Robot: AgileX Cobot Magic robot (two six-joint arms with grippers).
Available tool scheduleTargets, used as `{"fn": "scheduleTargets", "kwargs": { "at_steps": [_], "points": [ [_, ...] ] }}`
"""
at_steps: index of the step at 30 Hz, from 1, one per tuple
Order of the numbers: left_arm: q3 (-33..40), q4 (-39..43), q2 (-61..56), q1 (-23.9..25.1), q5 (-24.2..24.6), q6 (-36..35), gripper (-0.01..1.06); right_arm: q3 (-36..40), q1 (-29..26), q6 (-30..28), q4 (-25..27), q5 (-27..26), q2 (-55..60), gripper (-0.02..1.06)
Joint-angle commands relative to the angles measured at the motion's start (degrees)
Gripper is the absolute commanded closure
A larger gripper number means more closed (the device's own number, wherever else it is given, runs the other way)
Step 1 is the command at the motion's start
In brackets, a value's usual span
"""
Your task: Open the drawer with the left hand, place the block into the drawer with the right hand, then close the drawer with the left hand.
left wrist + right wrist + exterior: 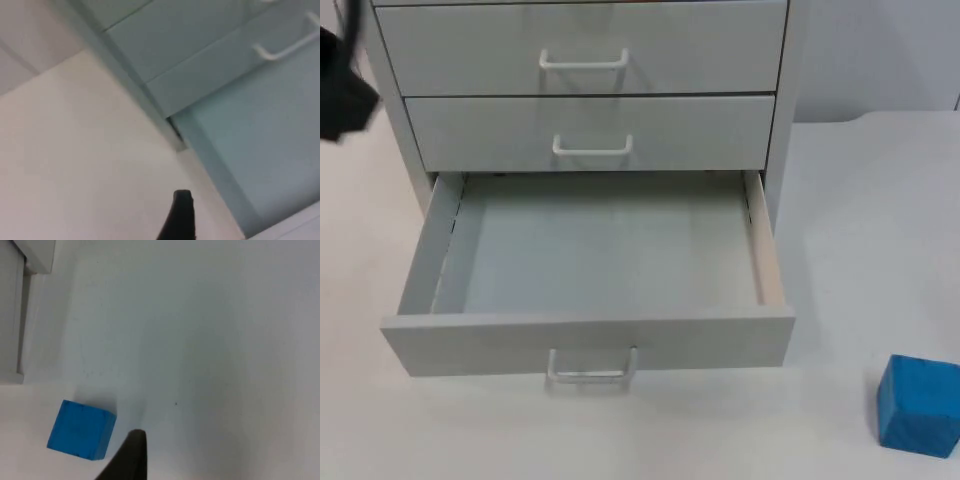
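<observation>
Bottom drawer (590,262) stands open and empty; blue block (918,404) rests on the table (840,200), well right of it, just beside the right gripper's fingertip (131,455); finger state cannot be told.

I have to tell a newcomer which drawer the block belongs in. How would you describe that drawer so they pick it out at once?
Find the grey drawer cabinet on the white table. Its bottom drawer is the one: pulled out towards the viewer, empty inside, while the two drawers above stay shut. The blue block sits on the table to its right.
</observation>
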Motion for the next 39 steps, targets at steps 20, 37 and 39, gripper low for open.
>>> {"fn": "scheduleTargets", "kwargs": {
  "at_steps": [20,37,39],
  "points": [
    [-0.19,-32.87,-7.84,24.94,8.07,20.83,0.32,-0.36,-0.31,-0.41,0.19,0.15,-0.12,-0.01],
    [-0.19,-31.13,-7.84,27.98,8.22,22.65,0.32,-0.36,-0.31,-0.41,1.37,0.14,-0.12,-0.01],
    [-0.19,-30.99,-7.84,27.98,8.37,23.11,0.31,-0.36,-0.31,-0.41,1.37,0.14,-0.12,-0.01]
  ]
}}
